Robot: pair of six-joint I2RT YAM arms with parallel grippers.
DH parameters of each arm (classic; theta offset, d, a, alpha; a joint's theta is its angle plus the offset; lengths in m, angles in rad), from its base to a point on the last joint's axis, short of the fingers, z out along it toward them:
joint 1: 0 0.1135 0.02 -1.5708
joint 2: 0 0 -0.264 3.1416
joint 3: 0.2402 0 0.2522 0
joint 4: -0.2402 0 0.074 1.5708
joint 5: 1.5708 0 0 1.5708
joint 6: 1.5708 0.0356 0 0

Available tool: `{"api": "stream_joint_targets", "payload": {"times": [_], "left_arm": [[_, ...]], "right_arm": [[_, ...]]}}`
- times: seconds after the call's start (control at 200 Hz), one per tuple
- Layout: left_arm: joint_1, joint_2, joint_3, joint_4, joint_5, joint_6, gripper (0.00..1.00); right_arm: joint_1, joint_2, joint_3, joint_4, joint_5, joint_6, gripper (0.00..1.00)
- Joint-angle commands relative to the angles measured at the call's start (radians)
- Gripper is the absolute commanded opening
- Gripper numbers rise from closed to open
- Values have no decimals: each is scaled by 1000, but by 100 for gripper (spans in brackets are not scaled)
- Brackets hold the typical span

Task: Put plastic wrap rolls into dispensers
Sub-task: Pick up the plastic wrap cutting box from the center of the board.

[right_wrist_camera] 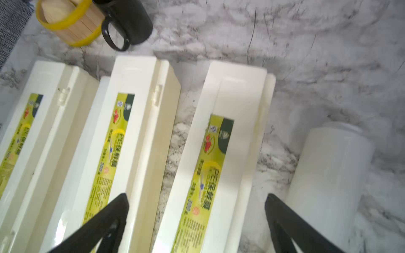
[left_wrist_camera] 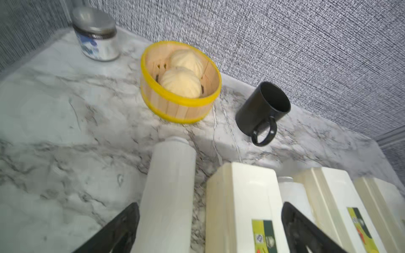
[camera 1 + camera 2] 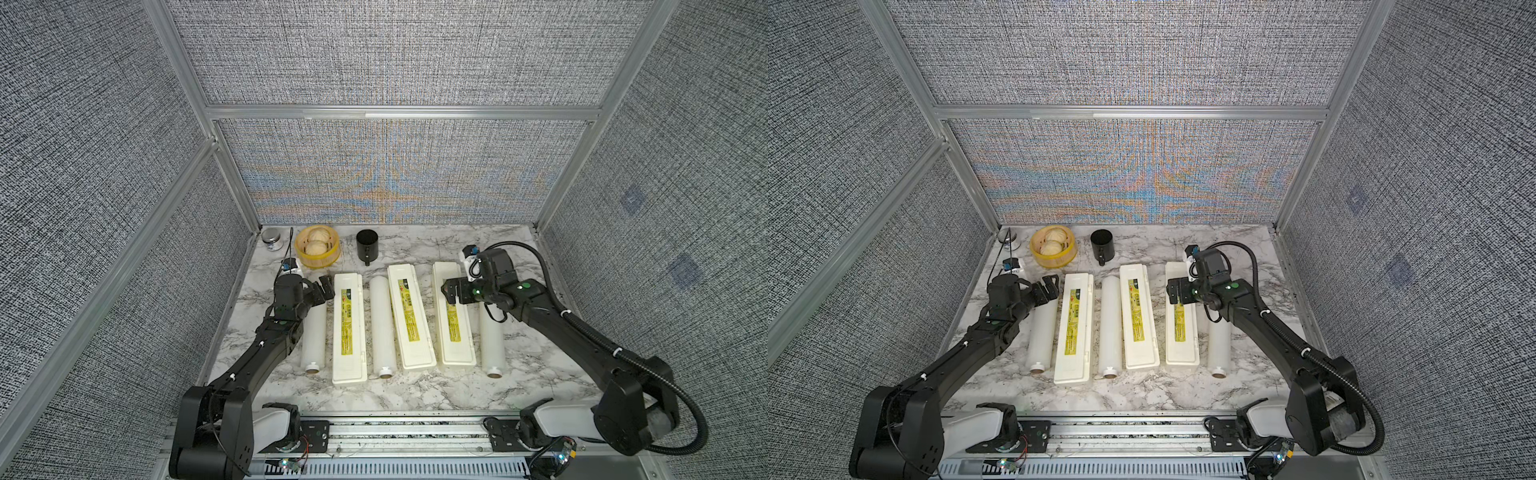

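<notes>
Three cream-white dispensers lie side by side on the marble table, lids shut, yellow labels up: left (image 3: 350, 328), middle (image 3: 409, 316), right (image 3: 453, 320). Three white plastic wrap rolls lie alongside them: one at the far left (image 3: 314, 336), one between the left and middle dispensers (image 3: 383, 328), one at the far right (image 3: 492, 345). My left gripper (image 3: 325, 287) (image 2: 210, 210) hangs open above the far ends of the left roll (image 2: 173, 186) and left dispenser (image 2: 241, 197). My right gripper (image 3: 451, 291) (image 1: 196, 197) is open over the right dispenser (image 1: 230, 131), holding nothing.
Along the back wall stand a yellow-rimmed wooden steamer (image 3: 318, 262) with two buns, a black mug (image 3: 367, 245) and a silver-lidded jar (image 3: 271, 239). Grey fabric walls close in three sides. Bare marble table (image 3: 415, 390) lies in front of the row.
</notes>
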Motion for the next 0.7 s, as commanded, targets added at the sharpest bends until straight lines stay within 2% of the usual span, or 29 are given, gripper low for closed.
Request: {"api": "stream_joint_targets", "payload": {"times": [0.0,0.185,0.45,0.691], "left_arm": [[-18,-32,-26,3,59,-78,100],[-51,-49,-60,5,61,-94,100],[-115,-13,-50,12,58,-101,100],[-184,60,-20,37,39,-116,100]], "right_arm": [[26,4,1,-179,74,123,99],[68,43,-42,-174,69,159,99],[73,150,-40,-122,31,187,99],[105,279,-8,-110,101,226,99]]}}
